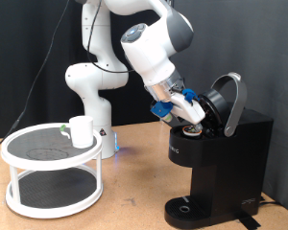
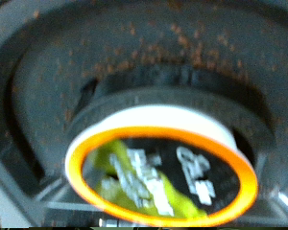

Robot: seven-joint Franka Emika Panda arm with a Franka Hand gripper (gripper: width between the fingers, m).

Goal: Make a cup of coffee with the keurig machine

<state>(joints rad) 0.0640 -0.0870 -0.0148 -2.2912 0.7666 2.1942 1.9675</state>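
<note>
The room around me is evenly and softly lit, with a black wall behind. A small bluish glow sits on the counter (image 1: 134, 192) near my base. The keurig machine (image 1: 221, 158) is so dark its surfaces lose detail, apart from a faint sheen. My wrist picture is dim, soft and smeared; the orange-rimmed coffee pod (image 2: 161, 172) is blurred, its lettering unreadable.

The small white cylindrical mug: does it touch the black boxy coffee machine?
Apart. Exterior view: the mug stands on the white round stand, with open table between it and the machine.
</note>
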